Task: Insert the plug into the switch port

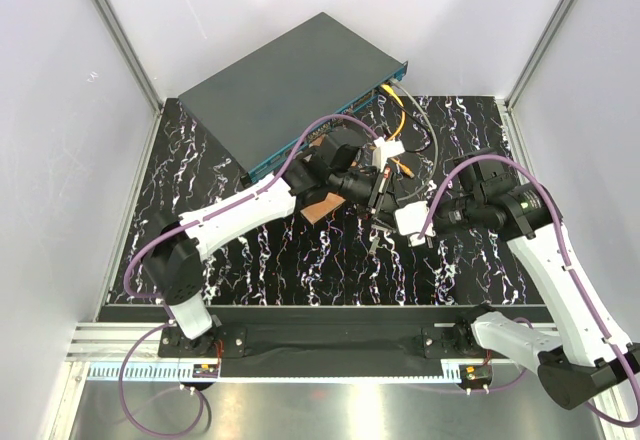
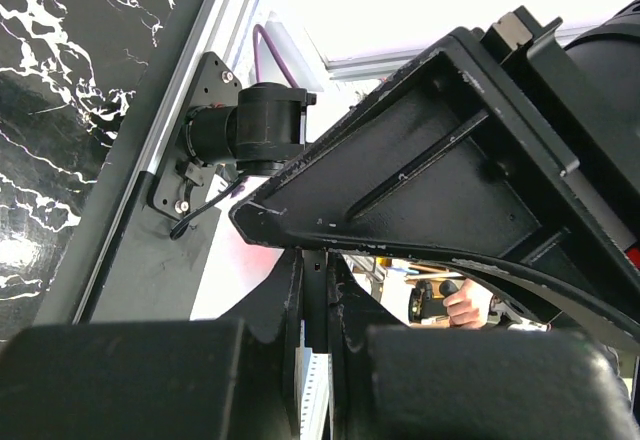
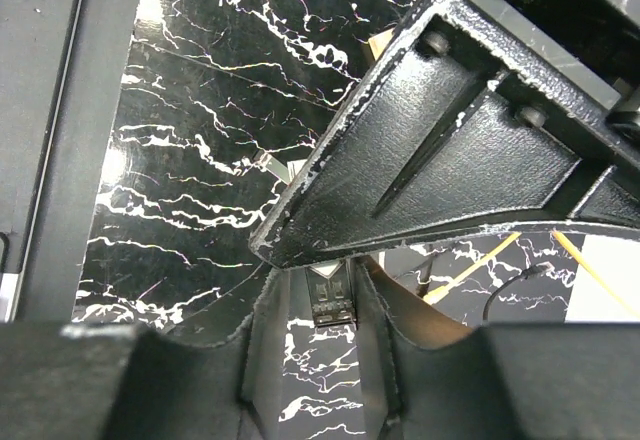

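In the right wrist view the small dark rectangular plug (image 3: pixel 335 305) sits low in the centre of the frame, between the fingers of the right claw (image 3: pixel 320 274). The claw is partly open, and a narrow gap shows on each side of the plug.

The left claw (image 2: pixel 314 282) is closed tight. A thin dark strip stands between its fingers, but I cannot tell what it is.

From above, both claws meet near the middle of the frame over the black, white-veined marble desk (image 1: pixel 300 260), just beside a copper-brown square plate (image 1: pixel 322 208).

The wide, flat, dark grey-green metal box (image 1: pixel 290 75) lies in the upper centre. The small square ports (image 1: pixel 285 155) line its teal front face, apart from the claws. An orange cable (image 1: pixel 397 110) is plugged in at the face's right end.
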Available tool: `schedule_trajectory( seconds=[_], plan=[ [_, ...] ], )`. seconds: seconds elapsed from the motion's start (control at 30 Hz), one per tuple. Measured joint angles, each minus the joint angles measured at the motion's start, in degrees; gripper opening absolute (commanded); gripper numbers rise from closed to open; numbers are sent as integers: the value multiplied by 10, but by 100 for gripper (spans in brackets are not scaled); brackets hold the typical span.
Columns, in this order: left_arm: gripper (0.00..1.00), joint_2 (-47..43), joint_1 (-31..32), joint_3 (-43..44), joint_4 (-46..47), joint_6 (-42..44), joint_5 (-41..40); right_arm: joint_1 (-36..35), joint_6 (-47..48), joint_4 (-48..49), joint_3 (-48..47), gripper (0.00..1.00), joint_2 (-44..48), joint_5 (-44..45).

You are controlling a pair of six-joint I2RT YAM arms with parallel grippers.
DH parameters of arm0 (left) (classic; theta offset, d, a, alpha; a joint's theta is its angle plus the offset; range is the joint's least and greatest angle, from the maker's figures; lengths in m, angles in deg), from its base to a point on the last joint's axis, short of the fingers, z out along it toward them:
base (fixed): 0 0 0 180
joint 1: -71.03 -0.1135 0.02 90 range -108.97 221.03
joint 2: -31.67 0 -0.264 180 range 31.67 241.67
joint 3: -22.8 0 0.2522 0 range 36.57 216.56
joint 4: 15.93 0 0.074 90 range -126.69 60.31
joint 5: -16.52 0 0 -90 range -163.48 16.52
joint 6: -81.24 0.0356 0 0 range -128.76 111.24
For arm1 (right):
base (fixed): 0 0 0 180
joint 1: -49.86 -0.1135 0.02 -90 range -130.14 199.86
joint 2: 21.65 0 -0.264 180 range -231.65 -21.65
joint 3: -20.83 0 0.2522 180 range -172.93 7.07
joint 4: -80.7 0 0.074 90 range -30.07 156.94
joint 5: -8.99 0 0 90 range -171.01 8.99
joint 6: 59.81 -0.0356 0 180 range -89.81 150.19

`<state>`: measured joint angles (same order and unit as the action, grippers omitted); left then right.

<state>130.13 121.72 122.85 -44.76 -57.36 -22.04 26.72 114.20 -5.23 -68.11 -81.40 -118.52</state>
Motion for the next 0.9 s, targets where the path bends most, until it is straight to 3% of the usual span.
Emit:
schedule_trajectory(
  seconds=[0.27,0.3,0.37,0.4,0.47,0.53,0.6,0.63,0.9],
  plan=[
    [0,0,0,-2,2,0,5,-1,-14,2,0,29,2,3],
    [0,0,0,-2,2,0,5,-1,-15,2,0,26,2,4],
    [2,0,0,-2,2,0,7,-1,-17,4,0,4,4,6],
    [15,0,0,-2,2,0,8,-1,-20,6,0,0,6,7],
    [26,0,0,-2,5,1,9,-1,-24,7,0,0,7,8],
    [46,0,-1,-1,9,6,8,-1,-34,1,0,0,7,10],
    [51,0,-7,9,5,16,6,-1,-52,-3,0,0,7,12],
    [59,-2,-10,14,3,23,4,-1,-59,-5,0,0,7,13],
    [63,-54,-105,59,-74,103,-29,-1,-169,12,0,0,17,16]
  ],
)
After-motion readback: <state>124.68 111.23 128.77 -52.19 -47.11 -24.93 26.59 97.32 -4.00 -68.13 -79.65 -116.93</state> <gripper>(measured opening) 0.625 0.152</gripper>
